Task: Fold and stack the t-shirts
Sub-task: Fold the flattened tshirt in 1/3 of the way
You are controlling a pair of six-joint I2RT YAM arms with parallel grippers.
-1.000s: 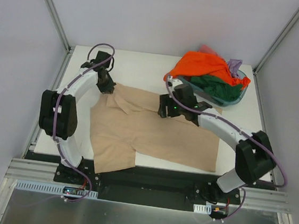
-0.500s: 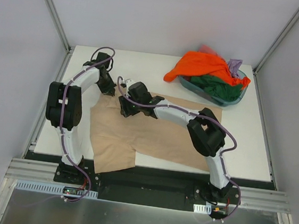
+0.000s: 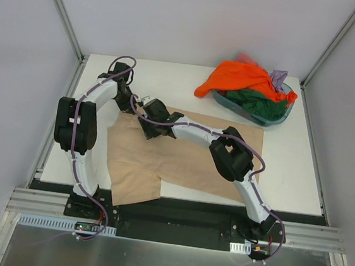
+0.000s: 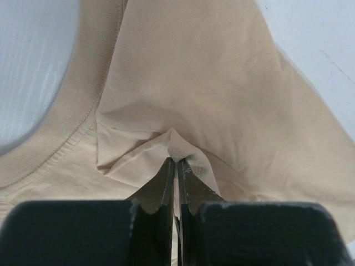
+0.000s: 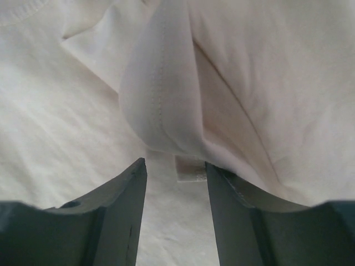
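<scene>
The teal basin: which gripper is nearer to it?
Right. The right gripper is over the tan shirt, left of the basin; the left gripper is farther left.

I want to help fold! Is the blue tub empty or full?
Full: an orange shirt and a green shirt heap above the tub rim.
</scene>
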